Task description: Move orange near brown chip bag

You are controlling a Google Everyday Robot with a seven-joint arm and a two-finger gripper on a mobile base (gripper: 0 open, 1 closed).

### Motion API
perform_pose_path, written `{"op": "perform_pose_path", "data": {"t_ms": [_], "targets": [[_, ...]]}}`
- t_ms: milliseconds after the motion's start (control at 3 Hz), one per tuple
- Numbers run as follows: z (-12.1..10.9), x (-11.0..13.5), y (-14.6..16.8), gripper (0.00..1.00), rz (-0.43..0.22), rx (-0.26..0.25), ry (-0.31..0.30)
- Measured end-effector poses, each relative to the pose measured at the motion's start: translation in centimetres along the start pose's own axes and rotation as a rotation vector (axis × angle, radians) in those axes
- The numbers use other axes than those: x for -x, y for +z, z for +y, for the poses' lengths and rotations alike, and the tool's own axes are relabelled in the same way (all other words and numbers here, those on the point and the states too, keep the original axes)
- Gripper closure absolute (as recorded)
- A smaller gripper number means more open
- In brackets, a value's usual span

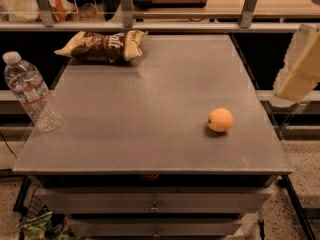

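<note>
The orange (220, 120) is a small round pale-orange fruit lying on the right part of the grey table top (150, 109). The brown chip bag (102, 45) is dark brown with tan ends and white lettering, and it lies at the far left corner of the table. The gripper (299, 66) shows as a pale blurred shape at the right edge of the view, raised above and to the right of the orange, well apart from it. Nothing shows in its grasp.
A clear water bottle (30, 91) with a white cap stands at the table's left edge. A green bag (40, 227) lies on the floor at the lower left. Metal rails and posts (125, 6) run behind the table. Drawers (155, 201) sit under the table front.
</note>
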State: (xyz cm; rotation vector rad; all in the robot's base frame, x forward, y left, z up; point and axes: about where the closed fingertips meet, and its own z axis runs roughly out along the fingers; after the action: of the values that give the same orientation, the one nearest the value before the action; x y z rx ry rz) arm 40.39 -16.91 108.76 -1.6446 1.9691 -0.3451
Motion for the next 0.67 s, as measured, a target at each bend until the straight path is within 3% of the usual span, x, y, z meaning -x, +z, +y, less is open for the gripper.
{"op": "perform_pose_path", "data": {"t_ms": [333,667], "targets": [[0.00,0.01,-0.01,0.00,0.000,0.000,0.000],[0.09,-0.13,-0.08,0.00,-0.014,-0.006,0.097]]}}
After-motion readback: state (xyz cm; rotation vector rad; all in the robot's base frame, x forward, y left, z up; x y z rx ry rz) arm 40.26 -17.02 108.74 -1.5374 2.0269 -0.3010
